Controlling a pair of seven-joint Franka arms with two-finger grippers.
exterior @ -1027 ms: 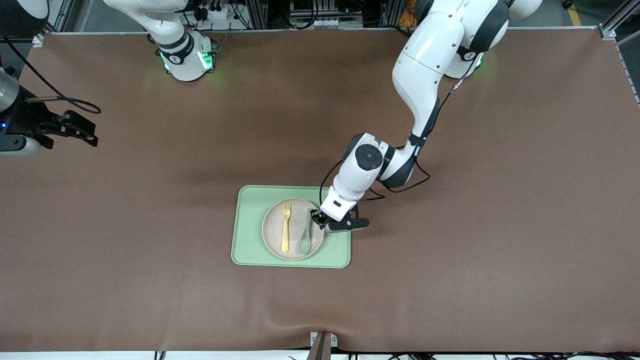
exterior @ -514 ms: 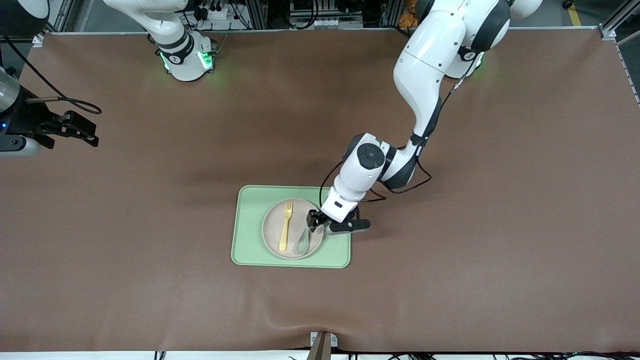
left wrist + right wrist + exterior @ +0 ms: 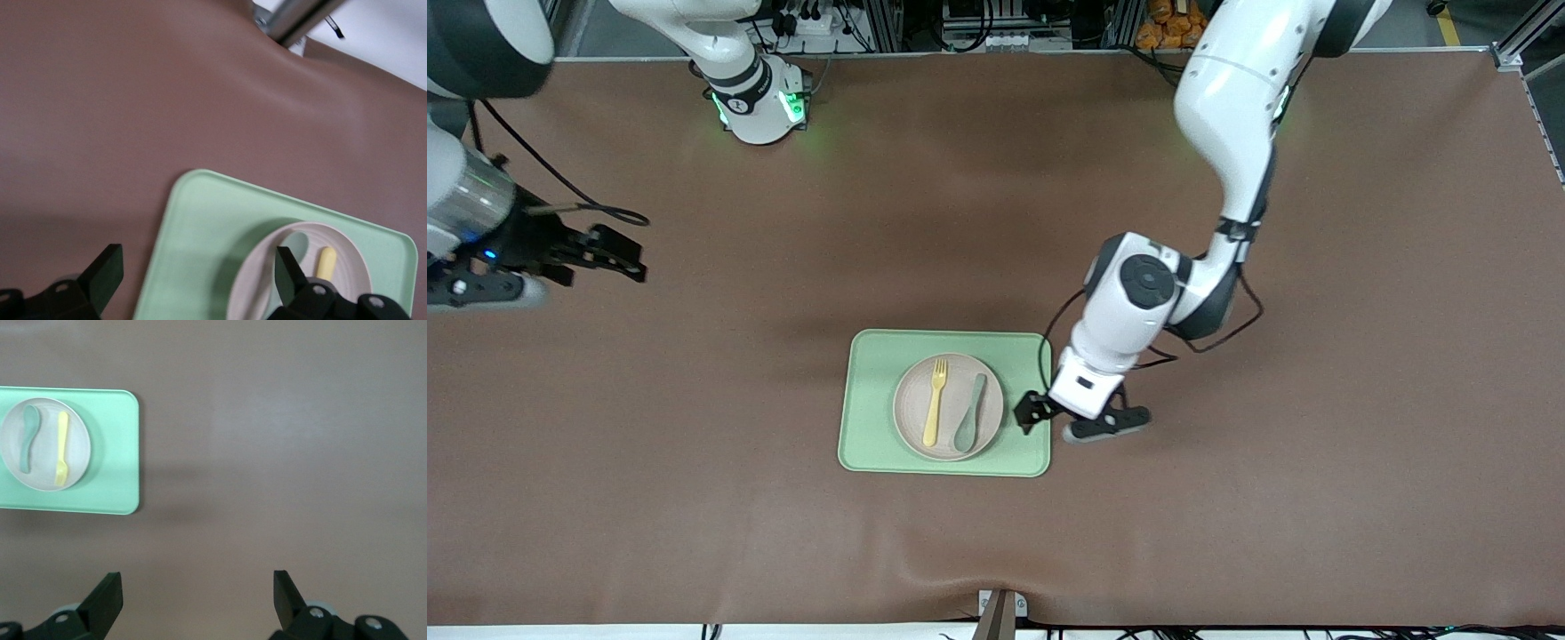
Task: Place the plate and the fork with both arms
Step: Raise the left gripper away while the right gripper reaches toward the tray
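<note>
The round beige plate [image 3: 911,391] sits on the light-green tray [image 3: 867,404] in the middle of the table. The pale-yellow fork [image 3: 934,402] lies on the plate, beside a teal spoon [image 3: 969,413]. My left gripper [image 3: 1035,412] hangs open and empty over the tray's edge toward the left arm's end. In the left wrist view its open gripper [image 3: 193,280] straddles the tray's edge [image 3: 193,227], with the plate's rim [image 3: 257,267] and the fork's handle end [image 3: 325,261] showing. My right gripper [image 3: 624,256] is open and empty over bare table at the right arm's end. Its wrist view shows its gripper [image 3: 197,600], the tray [image 3: 113,453], the plate [image 3: 77,420] and the fork [image 3: 62,450] far off.
The brown table mat [image 3: 1227,498] spreads round the tray. A metal bracket [image 3: 998,613] stands at the table edge nearest the front camera. The arm bases stand along the farthest edge.
The left gripper has let go of the teal spoon and drawn away from the plate toward the left arm's end. The spoon now lies flat on the plate. The right gripper has shifted slightly toward the tray.
</note>
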